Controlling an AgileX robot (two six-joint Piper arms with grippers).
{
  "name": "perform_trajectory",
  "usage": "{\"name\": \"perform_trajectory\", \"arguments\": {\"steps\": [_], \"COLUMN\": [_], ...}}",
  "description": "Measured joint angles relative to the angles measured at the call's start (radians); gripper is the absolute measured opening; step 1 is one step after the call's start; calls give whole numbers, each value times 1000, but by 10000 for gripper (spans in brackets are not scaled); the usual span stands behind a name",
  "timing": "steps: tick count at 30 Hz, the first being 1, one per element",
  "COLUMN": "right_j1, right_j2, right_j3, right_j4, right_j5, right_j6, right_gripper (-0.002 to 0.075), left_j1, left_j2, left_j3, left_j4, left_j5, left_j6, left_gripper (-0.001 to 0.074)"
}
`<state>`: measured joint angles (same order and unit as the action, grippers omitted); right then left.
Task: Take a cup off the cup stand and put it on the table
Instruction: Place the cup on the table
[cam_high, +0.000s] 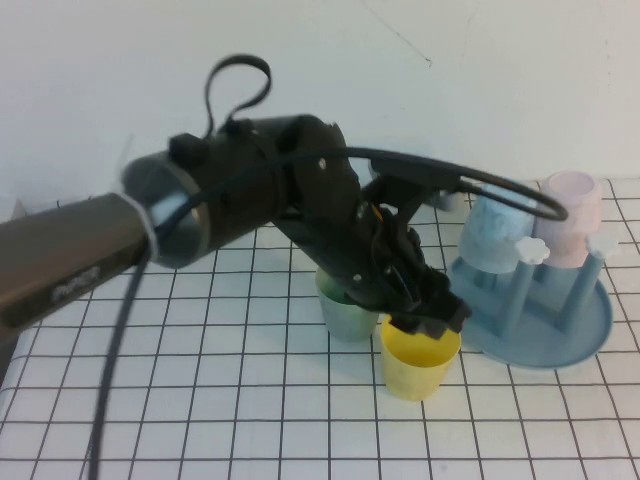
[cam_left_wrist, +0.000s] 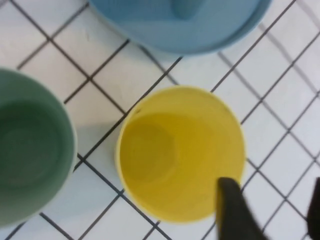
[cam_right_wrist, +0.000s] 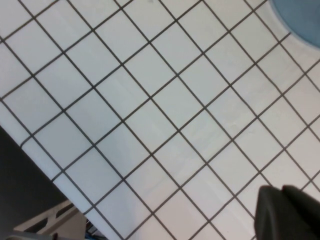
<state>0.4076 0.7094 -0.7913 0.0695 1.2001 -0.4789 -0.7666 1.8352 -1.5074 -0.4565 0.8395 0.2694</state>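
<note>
Fingers (cam_left_wrist: 235, 210) of left gripper (cam_high: 432, 322), centre frame, part-open above cup (cam_high: 418, 358) rim; cup upright on worktop (cam_high: 200, 400). Right gripper (cam_right_wrist: 290, 212): shut on nothing.

A plain white wall (cam_high: 480, 110) closes the far side of the scene, bare except for a faint thin line slanting across its upper part. Below it lies the table (cam_high: 200, 400) — a flat top in white cloth ruled with a black grid of squares. The light is even and the shadows on the cloth are soft. In the right wrist view the cloth ends at a straight edge; past it is dark floor (cam_right_wrist: 20, 170) and a pale shape too unclear to name.
</note>
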Motion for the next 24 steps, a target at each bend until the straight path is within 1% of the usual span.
{"name": "perform_trajectory", "arguments": {"steps": [2, 3, 4, 5, 7, 10, 13, 18, 20, 24], "right_j1": [0, 0, 0, 0, 0, 0, 0, 0, 0, 0], "right_j2": [-18, -30, -40, -55, -87, -149, -206, -284, -297, -301], "right_j3": [0, 0, 0, 2, 19, 75, 153, 275, 299, 318], "right_j4": [-9, -14, -21, -29, -38, -55, -89, -152, -161, -165], "right_j5": [2, 2, 0, -12, -52, -147, -249, -370, -384, -407], "right_j6": [1, 4, 9, 14, 30, 57, 95, 180, 201, 221], "right_gripper": [0, 0, 0, 0, 0, 0, 0, 0, 0, 0], "left_j1": [0, 0, 0, 0, -2, -2, -2, -2, -2, -2], "left_j2": [-46, -71, -97, -119, -174, -255, -351, -555, -643, -786], "left_j3": [0, 0, 0, 0, 0, 18, 93, 372, 499, 696], "left_j4": [8, 15, 28, 41, 74, 109, 118, 128, 141, 186], "left_j5": [9, 14, 22, 27, 29, 10, -65, -298, -403, -546], "left_j6": [0, 0, -4, -9, -42, -68, -77, -79, -74, -38], "left_gripper": [204, 134, 88, 57, 24, 8, 3, 1, 1, 1]}}
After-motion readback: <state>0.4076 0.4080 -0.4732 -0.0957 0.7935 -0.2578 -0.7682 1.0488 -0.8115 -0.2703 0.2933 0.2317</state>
